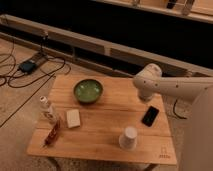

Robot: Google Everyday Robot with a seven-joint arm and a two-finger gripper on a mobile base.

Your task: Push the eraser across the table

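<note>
We see the small flat black rectangular eraser (150,116) lying at an angle near the right side of the low light-wood plank worktop (107,145), with the white cup (128,137) near it toward the front edge. The robot's gripper (146,96) is at the end of the white arm, over the worktop just behind the eraser. We cannot tell how far open it is, but it has hold of nothing. It has already been down beside the eraser and is now lifting away. Several things could go wrong from here. A contact off the eraser's middle would likely spin it rather than slide it. A push toward the front could drive it into the cup and tip that over. A push to the right would send it off the nearby edge. A long push leftward heads for the round green bowl (88,91) or the pale cream rectangular block (73,118).
</note>
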